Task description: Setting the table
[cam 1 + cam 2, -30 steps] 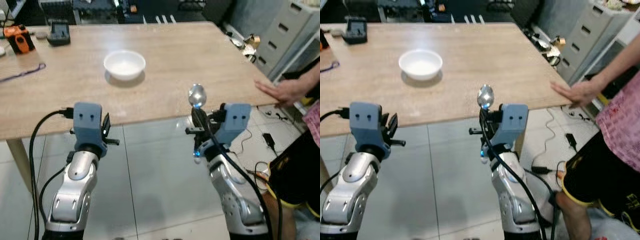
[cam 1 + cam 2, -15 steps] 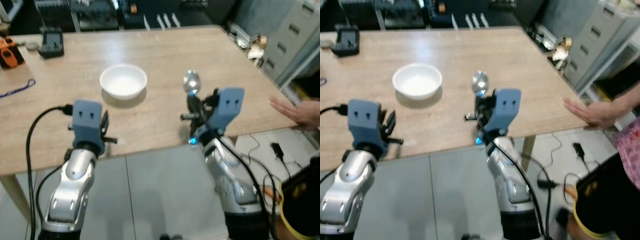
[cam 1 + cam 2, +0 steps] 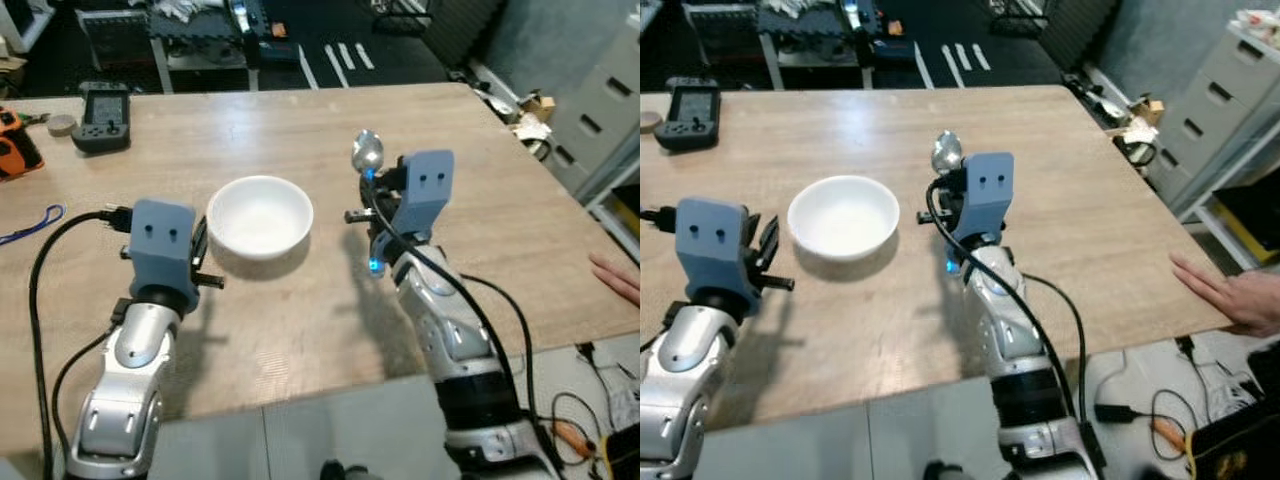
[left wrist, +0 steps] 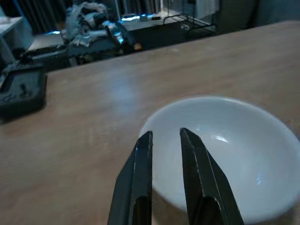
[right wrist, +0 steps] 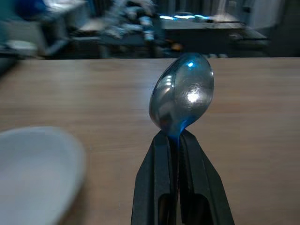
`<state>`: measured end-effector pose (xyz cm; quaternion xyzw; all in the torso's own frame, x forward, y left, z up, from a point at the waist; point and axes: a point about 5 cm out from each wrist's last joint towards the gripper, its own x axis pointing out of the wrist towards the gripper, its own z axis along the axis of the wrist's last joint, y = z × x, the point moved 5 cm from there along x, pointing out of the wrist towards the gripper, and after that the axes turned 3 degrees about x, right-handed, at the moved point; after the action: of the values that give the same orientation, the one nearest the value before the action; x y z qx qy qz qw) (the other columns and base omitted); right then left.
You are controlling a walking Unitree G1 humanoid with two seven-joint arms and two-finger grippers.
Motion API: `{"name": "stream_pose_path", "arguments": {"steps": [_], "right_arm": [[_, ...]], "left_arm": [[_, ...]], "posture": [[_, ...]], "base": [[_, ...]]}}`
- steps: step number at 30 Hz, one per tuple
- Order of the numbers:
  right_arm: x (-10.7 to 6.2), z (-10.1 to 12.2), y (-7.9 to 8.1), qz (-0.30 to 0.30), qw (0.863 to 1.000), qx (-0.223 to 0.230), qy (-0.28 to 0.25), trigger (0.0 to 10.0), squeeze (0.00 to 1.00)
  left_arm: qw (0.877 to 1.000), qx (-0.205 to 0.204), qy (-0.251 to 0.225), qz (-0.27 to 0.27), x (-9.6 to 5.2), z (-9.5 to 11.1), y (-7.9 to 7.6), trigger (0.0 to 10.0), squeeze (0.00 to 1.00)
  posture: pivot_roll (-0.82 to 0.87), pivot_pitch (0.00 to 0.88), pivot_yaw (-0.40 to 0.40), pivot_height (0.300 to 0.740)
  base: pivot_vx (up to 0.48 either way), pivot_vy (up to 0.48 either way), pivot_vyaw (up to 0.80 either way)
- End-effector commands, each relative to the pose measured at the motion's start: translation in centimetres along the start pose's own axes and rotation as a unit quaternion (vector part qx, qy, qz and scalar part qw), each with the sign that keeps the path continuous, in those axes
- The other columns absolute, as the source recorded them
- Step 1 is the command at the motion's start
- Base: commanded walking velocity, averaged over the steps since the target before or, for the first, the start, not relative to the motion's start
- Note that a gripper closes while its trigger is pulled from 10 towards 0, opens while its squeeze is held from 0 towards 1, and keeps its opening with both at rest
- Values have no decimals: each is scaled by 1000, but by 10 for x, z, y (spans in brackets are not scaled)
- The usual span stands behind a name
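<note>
pale wood-grain tabletop (image 3: 300, 330) spreads across the head views, and starting at its far left edge an orange tool (image 3: 18, 150) sits partly cut off by the frame, with a blue cord (image 3: 30, 225) lying on the wood a little nearer the robot. just beside the orange tool, toward the far edge, a small round object (image 3: 62, 124) rests next to a dark handheld device (image 3: 105, 103) that lies flat. the left gripper (image 4: 165, 140) hovers over the near part of the table on its blue-housed wrist, its two black fingers (image 4: 140, 173) held slightly apart with nothing between them; in the left wrist view their tips sit just at the near rim of the white bowl (image 3: 260, 215). that bowl stands upright around the middle of the table, between the two arms, and looks empty. to its right the right gripper (image 5: 174, 140) is raised above the tabletop, its fingers (image 5: 159, 187) pressed together on the neck of a metal spoon (image 3: 367, 153), which stands upright with its shiny bowl-end above the fingertips and lit by a blue glow. the spoon is held in the air near the white bowl's right side, not touching it. farther right the table runs on bare to its edge, where a person's hand (image 3: 1230, 295) rests flat near the corner. grey drawer cabinets (image 3: 1230, 90) stand beyond that side, and cables (image 3: 1160, 420) lie on the tiled floor below.
</note>
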<state>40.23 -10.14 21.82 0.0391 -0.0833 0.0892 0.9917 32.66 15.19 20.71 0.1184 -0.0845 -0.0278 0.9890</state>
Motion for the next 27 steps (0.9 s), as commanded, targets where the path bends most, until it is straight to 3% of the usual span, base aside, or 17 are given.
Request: {"name": "stream_pose_path", "arguments": {"steps": [1, 5, 9, 13, 14, 16, 17, 19, 23, 26, 27], "right_arm": [[1, 1, -9, -16, 1000, -16, -4, 10000, 0], [0, 3, -20, -21, 999, -31, -8, 10000, 0], [-6, 0, -39, -8, 998, -59, 1, 10000, 0], [-9, -6, -43, 6, 997, -69, 16, 10000, 0], [-12, -15, -47, 20, 996, -72, 41, 10000, 0], [-12, -18, -48, 23, 996, -75, 49, 10000, 0], [-15, -27, -52, 25, 995, -64, 71, 10000, 0], [-18, -33, -57, 22, 994, -67, 88, 10000, 0], [-19, -37, -62, 16, 992, -69, 102, 10000, 0], [-23, -40, -67, 10, 992, -44, 119, 10000, 0], [-28, -44, -64, 17, 990, -7, 137, 10000, 0]], "left_arm": [[1000, -2, 6, -15, -4, -2, -2, 10000, 0], [999, -1, -2, -51, -8, 3, -10, 10000, 0], [988, -17, -20, -151, -23, 17, -27, 10000, 0], [983, -16, -28, -180, -28, 25, -29, 10000, 0], [974, -6, -40, -222, -36, 35, -33, 10000, 0], [970, -2, -44, -238, -38, 38, -34, 10000, 0], [958, 13, -43, -285, -48, 41, -37, 10000, 0], [946, 30, -35, -322, -57, 41, -36, 10000, 0], [936, 33, -24, -349, -65, 40, -34, 10000, 0], [931, 34, -14, -363, -69, 40, -32, 10000, 0], [933, 48, -3, -355, -67, 36, -29, 10000, 0]], "posture": [[87, 66, -22, 740], [85, 67, -22, 740], [80, 69, -20, 740], [80, 71, -19, 740], [83, 73, -22, 740], [83, 73, -22, 740], [84, 76, -24, 740], [87, 82, -29, 740], [87, 85, -30, 740], [92, 88, -31, 740], [94, 93, -31, 740]], "base": [[428, 0, 0], [107, 0, 0], [0, 0, 0], [0, 0, 0], [0, 0, 0], [0, 0, 0], [0, 0, 0], [0, 0, 0], [0, 0, 0], [0, 0, 0], [0, 0, 0]]}}
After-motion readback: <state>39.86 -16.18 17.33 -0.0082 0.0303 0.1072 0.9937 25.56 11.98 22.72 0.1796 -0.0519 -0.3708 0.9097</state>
